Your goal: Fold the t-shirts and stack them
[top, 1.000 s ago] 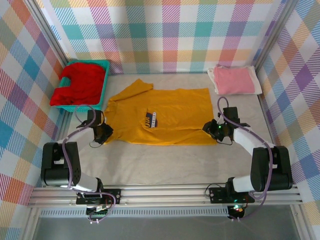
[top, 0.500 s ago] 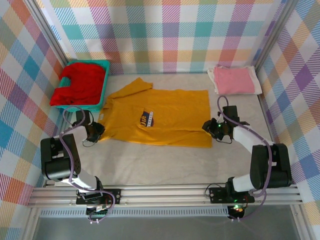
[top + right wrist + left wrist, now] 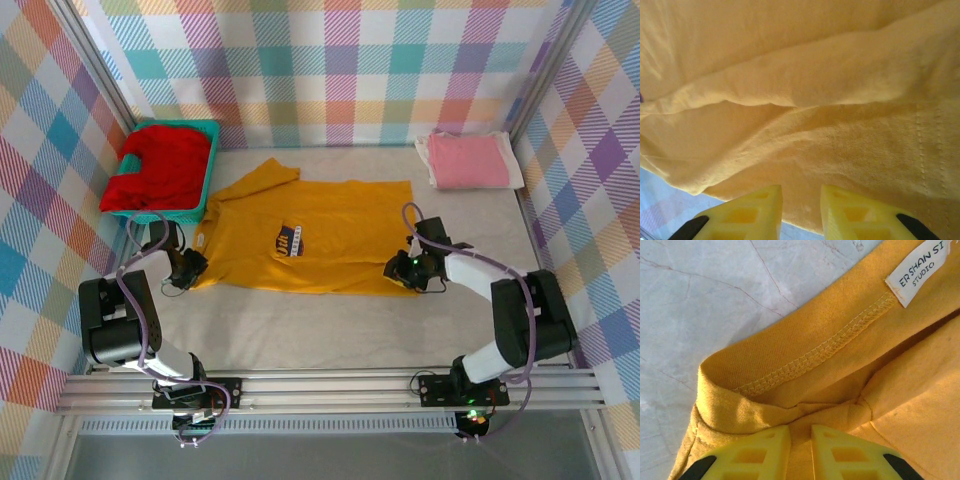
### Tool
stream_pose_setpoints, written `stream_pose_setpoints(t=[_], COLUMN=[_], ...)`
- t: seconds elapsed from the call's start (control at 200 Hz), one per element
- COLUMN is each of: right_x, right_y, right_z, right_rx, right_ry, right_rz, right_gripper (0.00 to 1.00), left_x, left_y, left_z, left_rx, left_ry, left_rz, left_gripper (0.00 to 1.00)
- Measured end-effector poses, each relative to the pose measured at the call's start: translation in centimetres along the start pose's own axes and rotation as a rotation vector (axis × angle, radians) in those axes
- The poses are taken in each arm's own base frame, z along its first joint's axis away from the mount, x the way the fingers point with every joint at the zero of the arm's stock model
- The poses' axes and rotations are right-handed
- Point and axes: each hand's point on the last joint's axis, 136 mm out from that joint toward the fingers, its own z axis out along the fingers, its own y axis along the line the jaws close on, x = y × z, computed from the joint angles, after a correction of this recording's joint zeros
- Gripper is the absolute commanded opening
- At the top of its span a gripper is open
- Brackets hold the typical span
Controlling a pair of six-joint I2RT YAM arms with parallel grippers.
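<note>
The mustard-yellow t-shirt (image 3: pixel 340 235) lies spread across the table's middle, its dark chest print (image 3: pixel 290 240) facing up. My left gripper (image 3: pixel 190 268) is at the shirt's left end. Its jaws (image 3: pixel 801 429) are shut on a bunched fold of yellow cloth just below the stitched collar band and the white label (image 3: pixel 917 270). My right gripper (image 3: pixel 400 270) sits at the lower right hem. In the right wrist view the hem runs between its fingers (image 3: pixel 801 190), which are part open, with table showing beneath. The pink t-shirt (image 3: pixel 468 160) lies folded at the back right. The red t-shirt (image 3: pixel 165 165) fills the basket.
The teal basket (image 3: pixel 212 165) stands at the back left against the checked wall. Checked walls close in the table on three sides. Bare grey tabletop (image 3: pixel 320 330) stretches between the yellow shirt and the near rail.
The left gripper has pulled the collar end left. The right gripper has moved left with the hem, and the whole yellow shirt has shifted left.
</note>
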Motion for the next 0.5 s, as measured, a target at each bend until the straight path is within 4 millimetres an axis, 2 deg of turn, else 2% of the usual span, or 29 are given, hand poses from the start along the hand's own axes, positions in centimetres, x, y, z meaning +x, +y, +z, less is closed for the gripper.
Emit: stream_pose_setpoints(t=[0.205, 0.29, 0.5], right_x=[-0.5, -0.7, 0.1], right_y=[-2.2, -3.1, -6.2], right_z=[0.7, 0.0, -2.3], right_rx=[0.047, 0.032, 0.070], right_ry=[-0.036, -0.075, -0.134], right_rz=[0.090, 0.142, 0.260], right_gripper=[0.25, 0.24, 0.24], left_x=[0.5, 1.2, 2.6], left_y=[0.4, 0.9, 1.7], left_z=[-0.3, -0.7, -1.2], left_rx=[0.007, 0.003, -0.009], left_ry=[-0.008, -0.005, 0.023], left_rz=[-0.020, -0.022, -0.024], left_gripper=[0.22, 0.23, 0.23])
